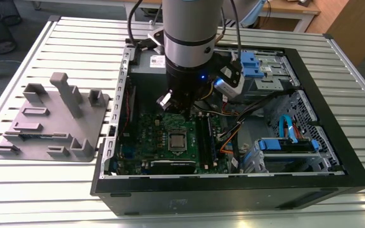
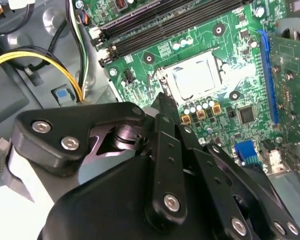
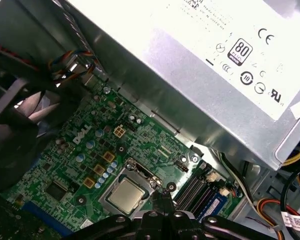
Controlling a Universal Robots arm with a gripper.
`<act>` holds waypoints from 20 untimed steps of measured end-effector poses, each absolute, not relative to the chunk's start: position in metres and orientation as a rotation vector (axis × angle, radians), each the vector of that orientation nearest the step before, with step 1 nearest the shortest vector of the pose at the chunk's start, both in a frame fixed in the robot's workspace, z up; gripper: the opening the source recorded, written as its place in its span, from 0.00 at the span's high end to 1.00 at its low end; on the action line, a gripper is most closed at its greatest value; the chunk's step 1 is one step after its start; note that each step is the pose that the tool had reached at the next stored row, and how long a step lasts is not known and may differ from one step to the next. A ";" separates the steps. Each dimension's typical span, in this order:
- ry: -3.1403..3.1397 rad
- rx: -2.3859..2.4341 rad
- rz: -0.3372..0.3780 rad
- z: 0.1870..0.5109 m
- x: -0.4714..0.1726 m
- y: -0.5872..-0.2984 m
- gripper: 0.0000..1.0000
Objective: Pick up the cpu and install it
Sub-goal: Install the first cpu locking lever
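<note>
Your arm is hanging vertically over the open black computer case, black gripper hovering just above the green motherboard. Fingers are looking pressed together, holding nothing. The small square silvery cpu is lying flat in its metal-rimmed socket. Exterior view adds the grey plastic tray at its left.

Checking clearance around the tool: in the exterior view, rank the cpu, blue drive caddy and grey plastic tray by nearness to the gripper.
From the gripper:
1. cpu, just below it on the board.
2. blue drive caddy, exterior view's right.
3. grey plastic tray, outside the case, exterior view's left.
</note>
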State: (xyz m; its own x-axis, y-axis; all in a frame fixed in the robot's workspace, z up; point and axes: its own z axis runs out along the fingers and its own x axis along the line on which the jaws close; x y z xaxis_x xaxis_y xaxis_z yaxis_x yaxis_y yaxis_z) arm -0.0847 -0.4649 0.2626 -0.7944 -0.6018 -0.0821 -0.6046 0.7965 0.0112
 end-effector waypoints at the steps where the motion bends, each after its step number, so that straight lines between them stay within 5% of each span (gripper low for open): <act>1: 2.908 -0.978 0.058 0.263 -0.084 -0.465 0.89; 20: 2.913 -0.967 0.058 0.262 -0.070 -0.454 0.89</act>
State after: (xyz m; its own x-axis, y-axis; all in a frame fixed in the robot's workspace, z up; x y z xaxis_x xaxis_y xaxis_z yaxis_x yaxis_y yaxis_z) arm -0.0699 -0.4539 0.2624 -0.7991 -0.5958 -0.0798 -0.5985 0.8010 0.0129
